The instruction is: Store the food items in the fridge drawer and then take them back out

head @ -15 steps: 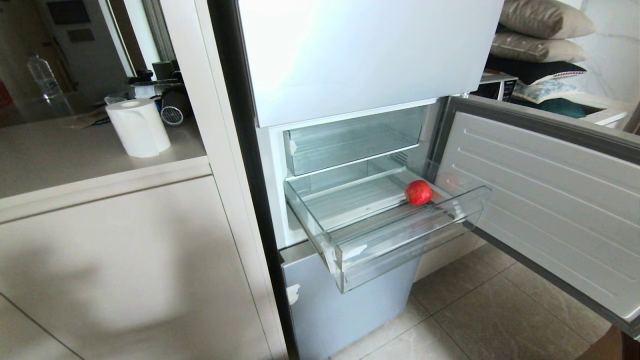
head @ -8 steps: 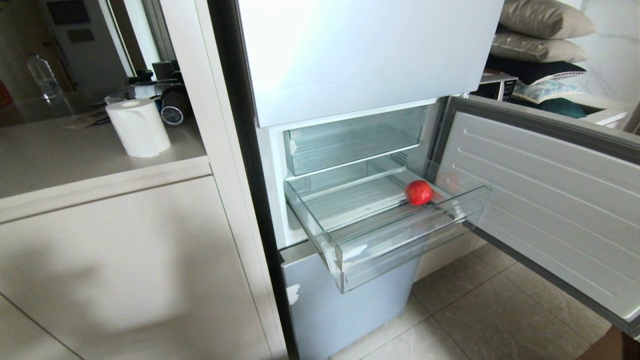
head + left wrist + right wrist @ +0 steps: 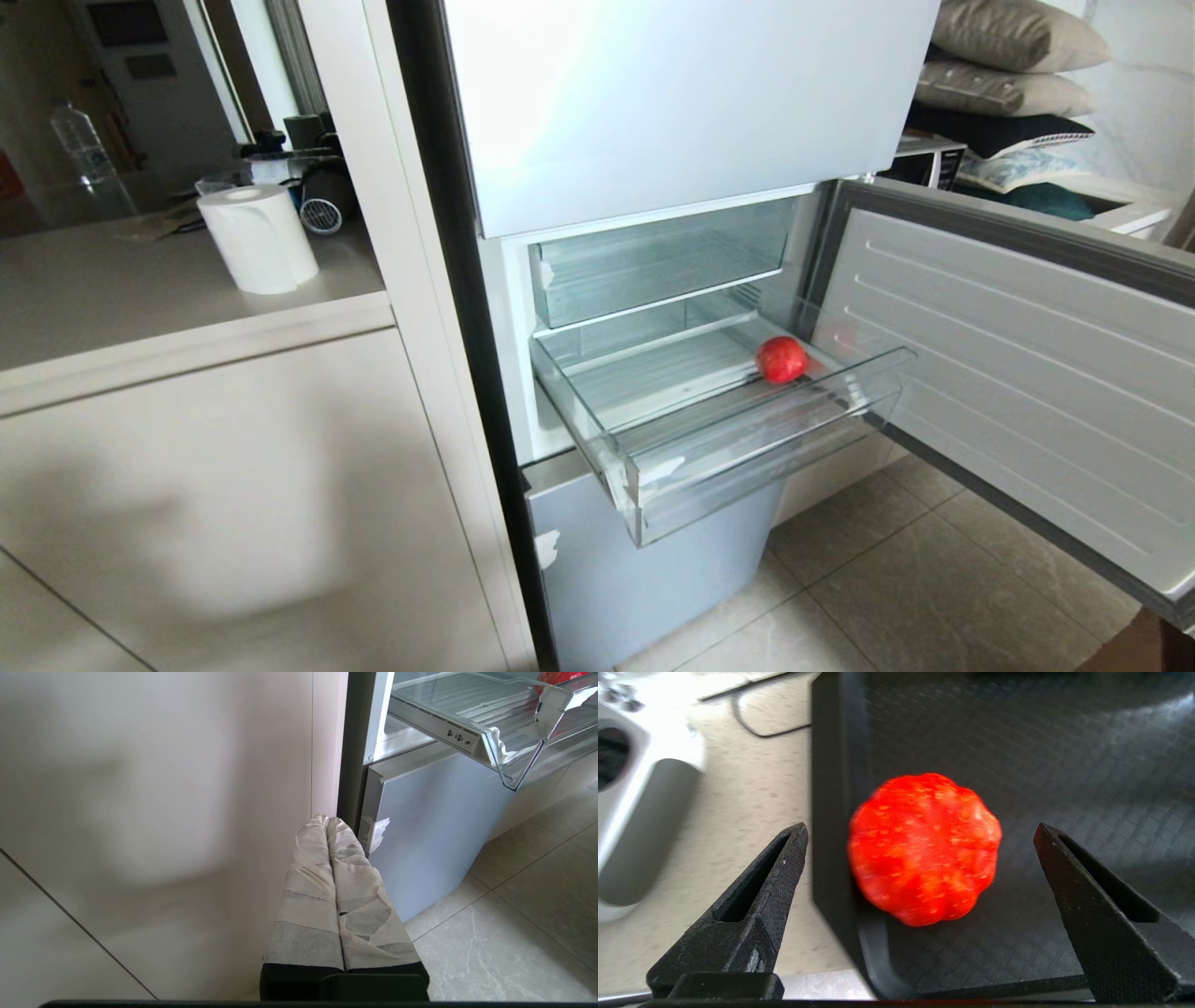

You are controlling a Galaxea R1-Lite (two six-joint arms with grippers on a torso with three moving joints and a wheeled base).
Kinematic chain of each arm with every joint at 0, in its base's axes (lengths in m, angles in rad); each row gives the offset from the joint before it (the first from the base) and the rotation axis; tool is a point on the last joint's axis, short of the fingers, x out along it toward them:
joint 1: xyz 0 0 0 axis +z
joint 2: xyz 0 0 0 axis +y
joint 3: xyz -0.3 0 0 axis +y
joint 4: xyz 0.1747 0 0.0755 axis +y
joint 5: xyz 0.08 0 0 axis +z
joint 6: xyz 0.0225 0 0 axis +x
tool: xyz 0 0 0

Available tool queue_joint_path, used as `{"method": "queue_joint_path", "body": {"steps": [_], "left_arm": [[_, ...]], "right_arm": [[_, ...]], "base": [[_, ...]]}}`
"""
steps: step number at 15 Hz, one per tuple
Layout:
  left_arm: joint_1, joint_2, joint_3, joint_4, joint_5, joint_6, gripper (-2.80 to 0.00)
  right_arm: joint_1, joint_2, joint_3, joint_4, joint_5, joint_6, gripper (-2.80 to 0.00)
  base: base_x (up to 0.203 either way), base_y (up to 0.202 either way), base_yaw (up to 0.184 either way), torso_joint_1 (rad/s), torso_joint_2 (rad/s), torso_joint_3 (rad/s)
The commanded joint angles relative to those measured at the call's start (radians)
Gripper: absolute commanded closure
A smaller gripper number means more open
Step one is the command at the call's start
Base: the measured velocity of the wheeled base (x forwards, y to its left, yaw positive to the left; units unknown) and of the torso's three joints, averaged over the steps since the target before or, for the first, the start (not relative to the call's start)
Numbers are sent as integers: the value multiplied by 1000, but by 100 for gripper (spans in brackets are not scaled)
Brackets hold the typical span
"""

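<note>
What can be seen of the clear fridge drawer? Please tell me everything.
The fridge drawer is a wide, shallow bin of clear plastic with a ribbed floor and a see-through front wall. It is pulled out of the fridge and sits level, below a second clear drawer that is pushed in. White tape scraps stick at its front left corner. One round red fruit rests on its floor near the right side.

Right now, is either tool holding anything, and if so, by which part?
Nothing is held. The right tool hangs open around a lumpy red fruit on a black textured tray, fingers clear of it. The left tool is shut, empty.
</note>
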Motion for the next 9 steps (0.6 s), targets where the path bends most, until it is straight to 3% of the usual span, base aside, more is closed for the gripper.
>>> {"method": "queue_joint_path", "body": {"steps": [1,9], "left_arm": [[0,2,0,0,1,0,0],[0,2,0,0,1,0,0]], "right_arm": [[-2,31,-6,-6,1,-9,-280],[-2,71,-33,-6,1,-8,-280]], "base": [[0,0,0,0,0,0],[0,0,0,0,0,0]]}}
